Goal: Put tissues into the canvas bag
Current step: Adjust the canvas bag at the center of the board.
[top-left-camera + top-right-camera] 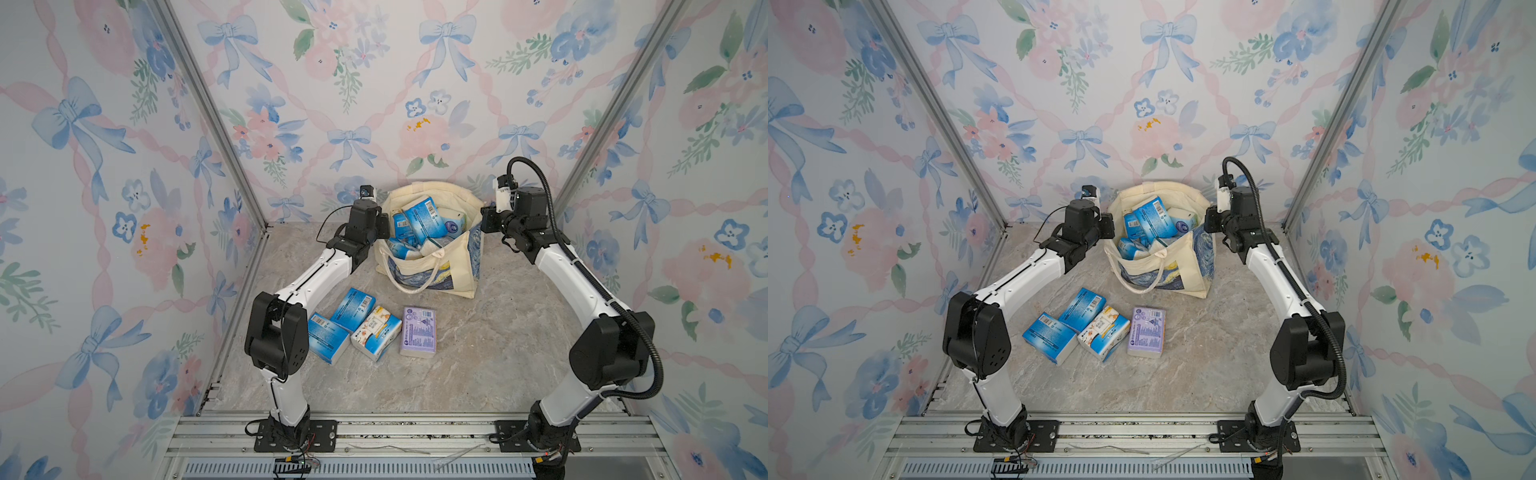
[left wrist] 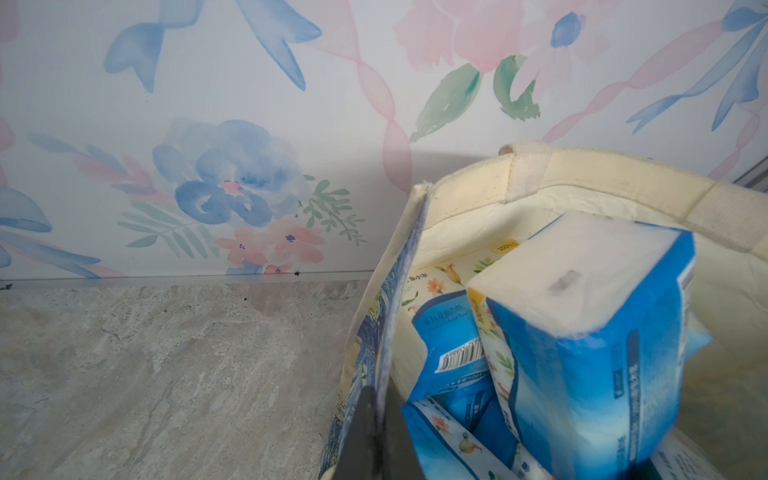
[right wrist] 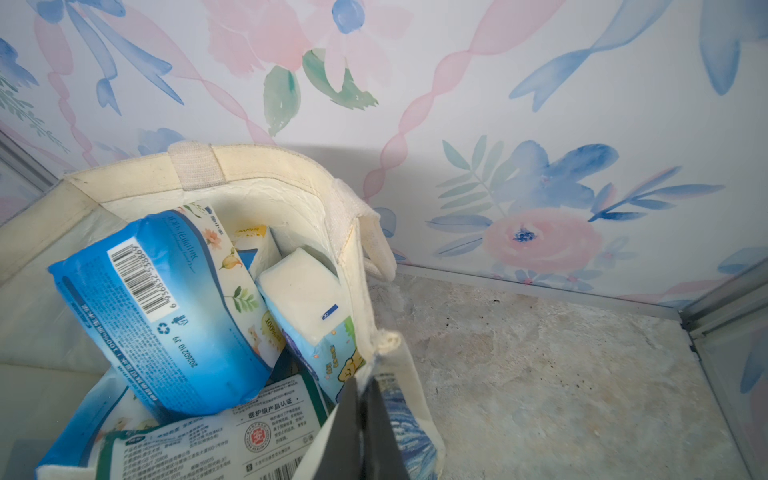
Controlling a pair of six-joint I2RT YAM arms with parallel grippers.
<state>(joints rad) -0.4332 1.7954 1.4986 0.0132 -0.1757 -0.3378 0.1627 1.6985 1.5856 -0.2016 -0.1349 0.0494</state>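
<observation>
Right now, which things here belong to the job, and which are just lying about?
Job: canvas bag; tissue packs inside it; outside it, far blue pack, near blue pack, floral pack, lilac pack; left gripper, right gripper, both pinching its rim.
Lying about: pale scraps on front rail.

We see the left arm's elbow [image 1: 276,332] hiding a corner of the nearest blue tissue pack [image 1: 330,338]; piled packs [image 1: 419,220] in the canvas bag [image 1: 451,266] bury others we cannot count.

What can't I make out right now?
- Pack count inside the canvas bag: upper tissues cover lower ones, every view.
- One end of the nearest blue pack: left elbow covers it in a top view.
- Print on the lilac pack: too small, top views.
</observation>
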